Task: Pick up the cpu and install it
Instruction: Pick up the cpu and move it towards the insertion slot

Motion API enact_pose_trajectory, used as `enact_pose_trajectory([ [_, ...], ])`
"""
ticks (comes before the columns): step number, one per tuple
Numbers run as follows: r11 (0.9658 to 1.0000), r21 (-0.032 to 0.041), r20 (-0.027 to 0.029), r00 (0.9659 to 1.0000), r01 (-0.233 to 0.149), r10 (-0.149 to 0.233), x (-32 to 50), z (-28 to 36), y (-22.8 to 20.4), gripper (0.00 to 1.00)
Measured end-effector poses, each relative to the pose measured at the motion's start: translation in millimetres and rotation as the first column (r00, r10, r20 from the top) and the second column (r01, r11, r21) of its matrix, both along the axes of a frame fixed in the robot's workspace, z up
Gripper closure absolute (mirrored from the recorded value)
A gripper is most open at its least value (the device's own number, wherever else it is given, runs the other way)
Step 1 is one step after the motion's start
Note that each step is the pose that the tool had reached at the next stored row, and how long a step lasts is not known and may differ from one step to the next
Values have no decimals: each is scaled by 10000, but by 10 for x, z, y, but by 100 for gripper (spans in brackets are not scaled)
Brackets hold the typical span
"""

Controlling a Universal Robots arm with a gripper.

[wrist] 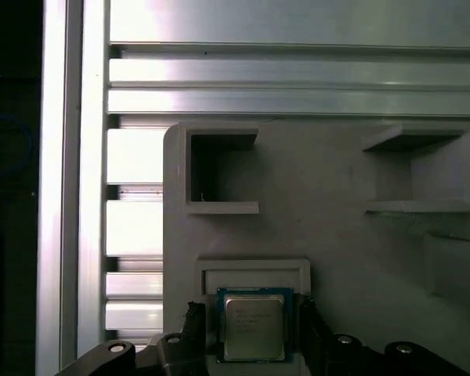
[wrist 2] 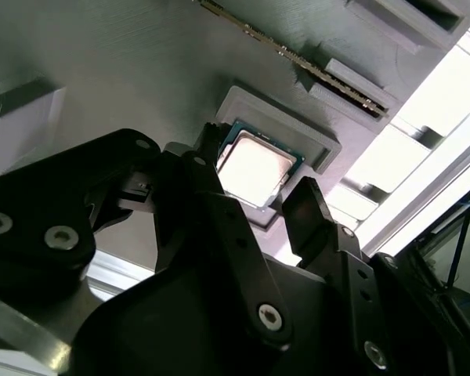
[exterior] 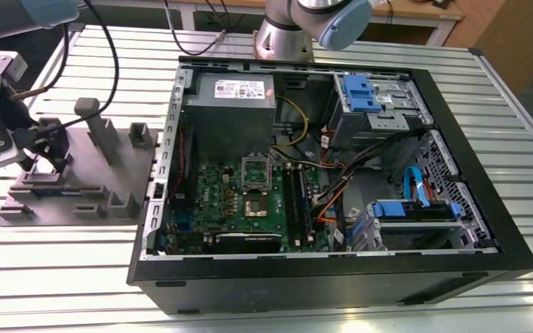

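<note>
The arm's wrist leans down over the grey fixture plate (exterior: pixel 109 177), which lies at the exterior view's left of the open computer case (exterior: pixel 341 270). The gripper (exterior: pixel 44 165) points down at the plate's outer corner.

In both wrist views the cpu (wrist: pixel 253 325) (wrist 2: pixel 254 168) lies flat in a shallow square recess of the plate, metal lid up. Its edges run parallel to the recess walls. It is nearly square, so no long axis stands out.

The black fingers (wrist: pixel 194 323) are spread, one on each side of the chip. They seem just clear of its edges, though light contact cannot be ruled out.
</note>
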State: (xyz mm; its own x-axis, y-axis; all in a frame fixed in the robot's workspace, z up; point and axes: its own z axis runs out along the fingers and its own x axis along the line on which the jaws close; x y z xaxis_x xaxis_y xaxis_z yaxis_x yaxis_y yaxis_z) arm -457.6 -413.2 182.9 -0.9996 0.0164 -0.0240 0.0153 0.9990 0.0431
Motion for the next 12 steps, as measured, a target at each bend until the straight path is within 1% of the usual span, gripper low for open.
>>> enact_pose_trajectory([
  [3, 9999, 0, -1, 9999, -119, 119, 0, 1, 0, 41],
  [11, 9999, 0, 0, 9999, -122, 122, 0, -2, 0, 41],
  [12, 9999, 0, 0, 9999, -122, 122, 0, -2, 0, 42],
])
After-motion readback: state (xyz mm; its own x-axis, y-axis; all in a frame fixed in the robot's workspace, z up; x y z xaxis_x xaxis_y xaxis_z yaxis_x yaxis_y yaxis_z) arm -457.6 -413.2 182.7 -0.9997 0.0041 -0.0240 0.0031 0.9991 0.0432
